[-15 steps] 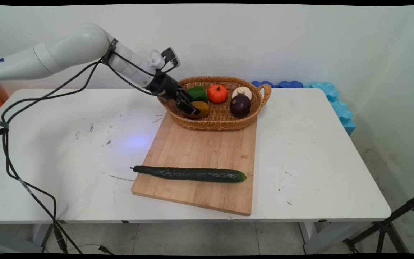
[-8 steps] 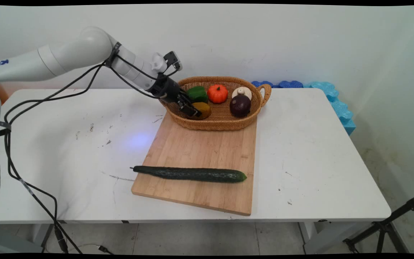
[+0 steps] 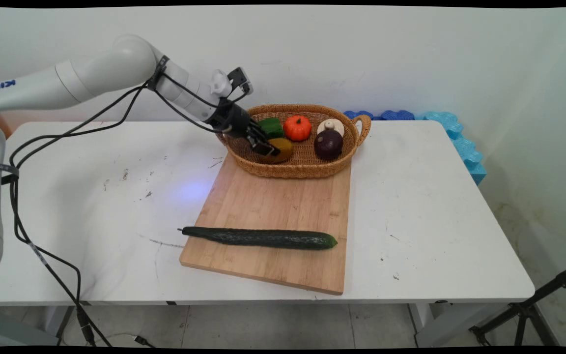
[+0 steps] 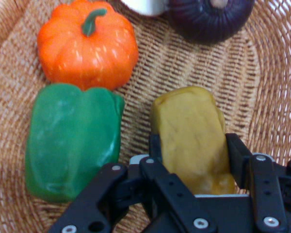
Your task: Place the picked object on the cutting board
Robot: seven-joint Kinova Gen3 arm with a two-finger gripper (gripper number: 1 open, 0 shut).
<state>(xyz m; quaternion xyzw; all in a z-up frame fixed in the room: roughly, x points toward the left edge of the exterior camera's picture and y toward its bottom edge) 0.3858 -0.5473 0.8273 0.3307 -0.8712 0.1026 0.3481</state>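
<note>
Lying between the fingers [image 4: 235, 155], yellow potato [image 4: 191, 138], in basket [image 4: 179, 63]

Plain white wall [image 3: 410, 54] behind a scuffed white rectangular table [image 3: 435, 206], bumpy blue foam mats [image 3: 460, 142] wedged behind it, grey tiled floor [image 3: 263, 324], black tripod legs [image 3: 533, 307] bottom right.
</note>
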